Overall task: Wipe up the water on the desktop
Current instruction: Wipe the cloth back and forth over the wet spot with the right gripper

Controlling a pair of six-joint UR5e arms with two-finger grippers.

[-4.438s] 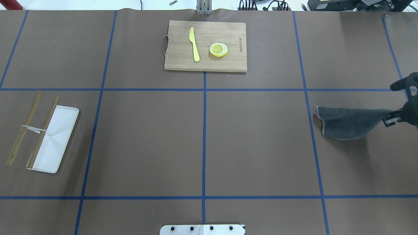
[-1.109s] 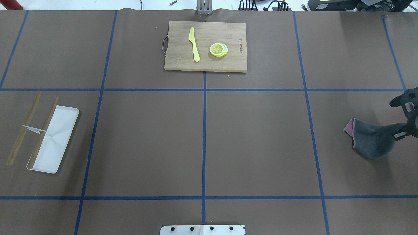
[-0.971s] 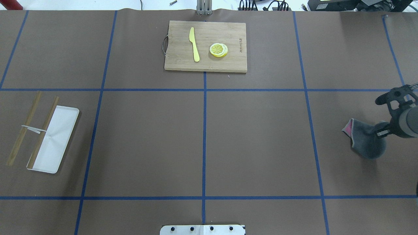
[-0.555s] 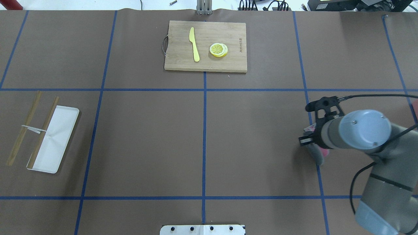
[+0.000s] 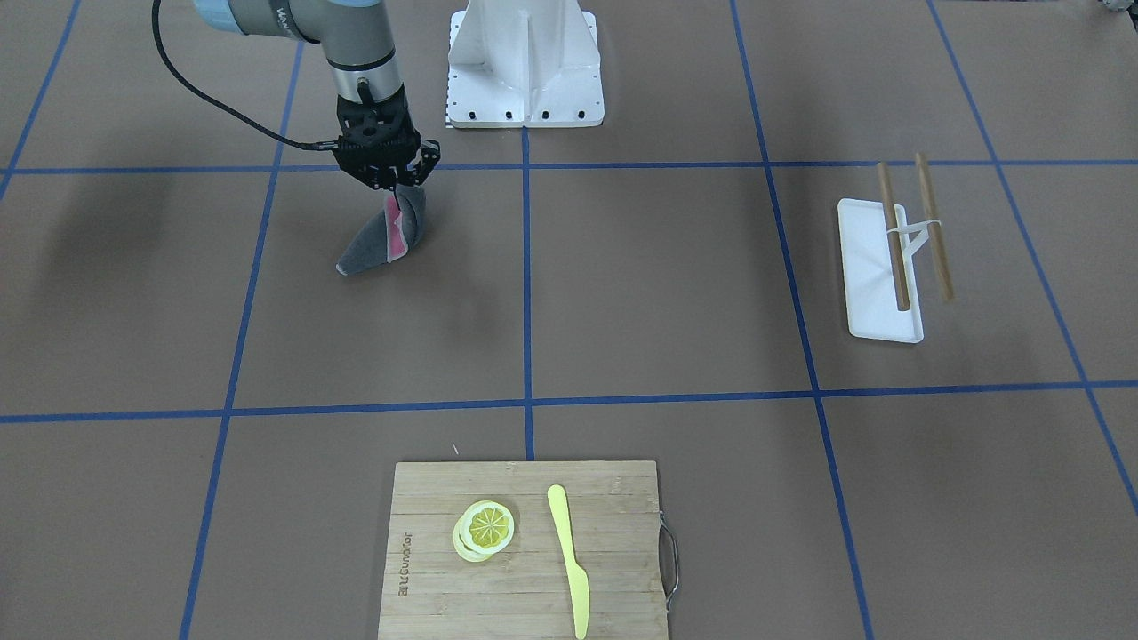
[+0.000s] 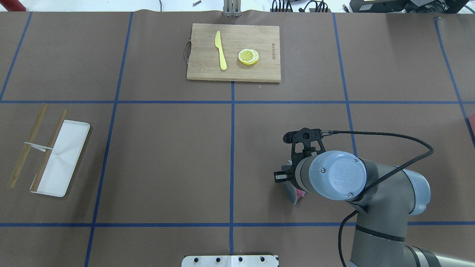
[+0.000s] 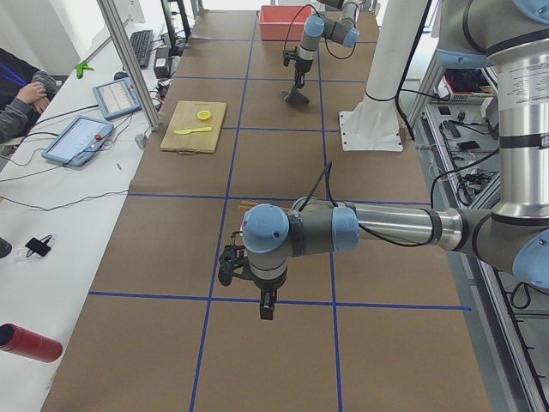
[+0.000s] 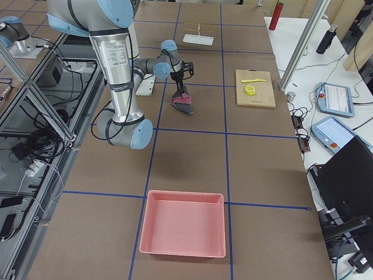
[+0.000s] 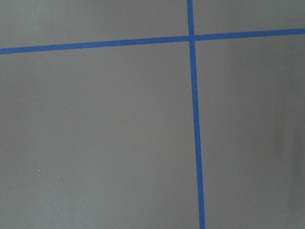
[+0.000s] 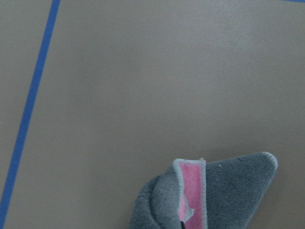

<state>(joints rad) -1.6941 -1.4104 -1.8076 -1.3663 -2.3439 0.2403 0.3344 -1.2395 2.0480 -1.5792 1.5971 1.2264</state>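
The desktop [image 6: 167,159] is brown with blue tape lines; I see no water patch on it. My right gripper [image 5: 391,184] is shut on the top of a grey cloth [image 5: 378,244] with a pink underside. The cloth hangs bunched, its lower end at the desktop, right of the centre line. From overhead the wrist hides the gripper and only the cloth's lower edge [image 6: 291,192] shows. The right wrist view shows the cloth [image 10: 228,191] over bare desktop. My left gripper [image 7: 266,305] shows only in the exterior left view, pointing down above a tape line; I cannot tell whether it is open or shut.
A bamboo cutting board [image 6: 233,70] at the far middle holds a yellow knife [image 6: 220,50] and lemon slices [image 6: 248,56]. A white tray [image 6: 63,159] with chopsticks [image 6: 28,144] lies at the left. A pink bin [image 8: 182,223] sits at the right end.
My right arm has swept from the right edge toward the table's middle with the cloth. The cloth, first spread out, now hangs bunched.
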